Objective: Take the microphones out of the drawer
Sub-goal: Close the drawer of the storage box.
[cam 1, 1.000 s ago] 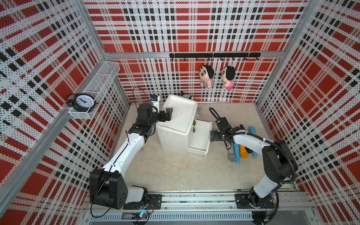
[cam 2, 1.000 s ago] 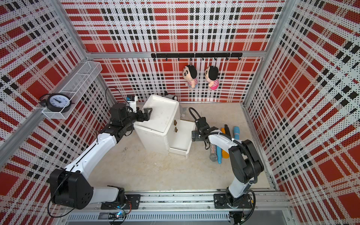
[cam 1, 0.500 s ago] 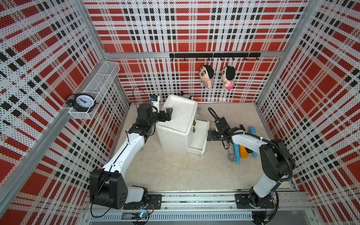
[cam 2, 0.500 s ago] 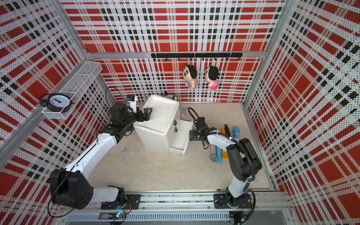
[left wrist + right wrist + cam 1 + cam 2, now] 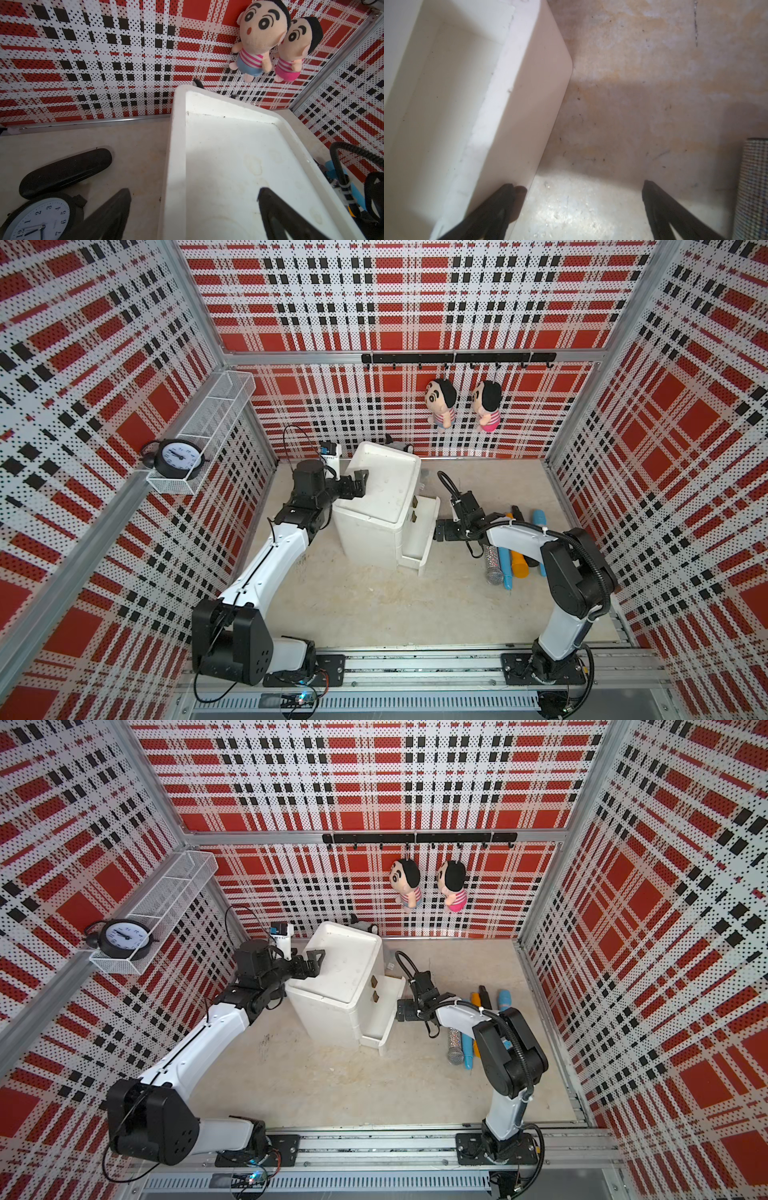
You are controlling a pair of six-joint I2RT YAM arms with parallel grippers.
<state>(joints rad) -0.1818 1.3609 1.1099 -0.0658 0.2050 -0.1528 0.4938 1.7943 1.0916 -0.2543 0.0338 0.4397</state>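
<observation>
Writing first: low at the left of the left wrist view, the numerals 12, 1, 2, 3, 4, 5 and 7 can be read on the clock (image 5: 37,220), but the small print on its dial is too fine to be made out. A black case (image 5: 64,172) is seen just above it.

Now the edges. The raised rim of the white cabinet (image 5: 382,493) is straddled by the left gripper (image 5: 192,191). Its fingers are spread wide, one over the floor (image 5: 135,155) and one over the cabinet top, and nothing is held. The drawer (image 5: 422,539) is seen pulled out at mid-frame in both top views. The right gripper (image 5: 576,184) is moving at the drawer's front, jaws spread fully and empty, with one fingertip (image 5: 508,188) right against the front panel. Only a narrow strip of floor is left between that panel and the things to its right. A broad bare stretch is seen in the lower middle of both top views.

The microphone (image 5: 491,566) is found outside the drawer, flat on the floor right of centre. It has a glittery silver body and a grey mesh ball head turned toward the bottom of the frame. It lies at the left end of a row of coloured microphones (image 5: 519,564), just beside a blue one. Whether it touches the blue one cannot be told.
</observation>
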